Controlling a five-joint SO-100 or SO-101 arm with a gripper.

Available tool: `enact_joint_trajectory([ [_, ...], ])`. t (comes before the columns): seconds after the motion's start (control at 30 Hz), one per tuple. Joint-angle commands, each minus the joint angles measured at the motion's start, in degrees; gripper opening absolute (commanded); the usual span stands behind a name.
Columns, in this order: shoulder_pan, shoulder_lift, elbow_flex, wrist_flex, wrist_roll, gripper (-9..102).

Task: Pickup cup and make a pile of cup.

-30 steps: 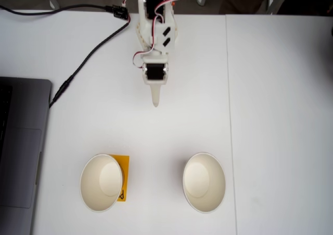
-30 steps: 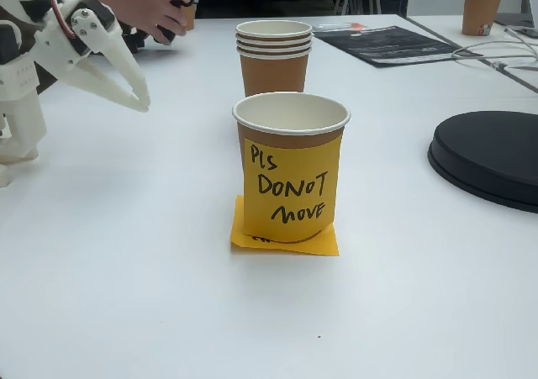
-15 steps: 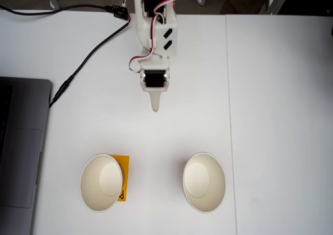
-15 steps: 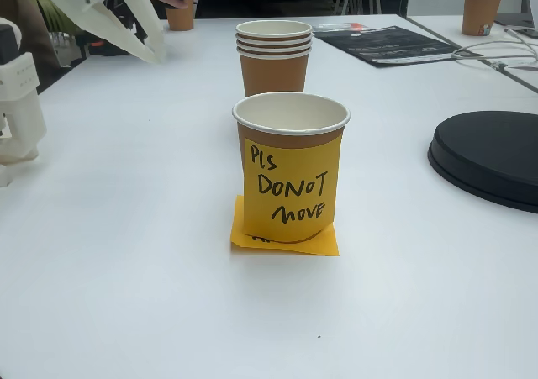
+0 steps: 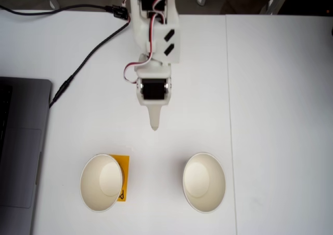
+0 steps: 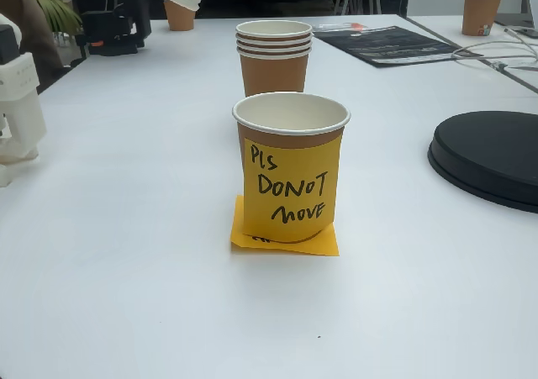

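In a fixed view from above, two paper cups with cream insides stand upright near the bottom edge: the left cup and the right cup. My white gripper points down the picture between them, short of both, fingers together and holding nothing. In a fixed view from the side, the near cup is brown with a white rim and carries a yellow handwritten note. Behind it the far cup shows several stacked rims. My gripper hangs high at the top left, apart from both cups.
A grey laptop lies at the left edge and a black cable runs across the upper left. A yellow note lies under the left cup. A black round disc, papers and another cup sit at the side view's right.
The gripper has reached further toward the cups in the view from above and risen toward the top edge in the side view. A person's hand behind it has gone. The cups have not moved.
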Motion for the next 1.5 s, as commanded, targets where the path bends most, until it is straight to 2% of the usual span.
enact_joint_trajectory([
  [0.0, 0.4, -3.5, -10.2, 0.1, 0.3, -7],
  [0.3, 0.7, -13.1, -23.8, 0.2, -0.1, -7],
  [0.93, 14.2, -32.3, -47.5, -0.5, -0.2, -6],
  [1.2, 20.0, -36.0, -48.9, -0.6, -0.2, 8],
  [1.47, 21.8, -38.0, -48.0, 0.4, -0.2, 24],
])
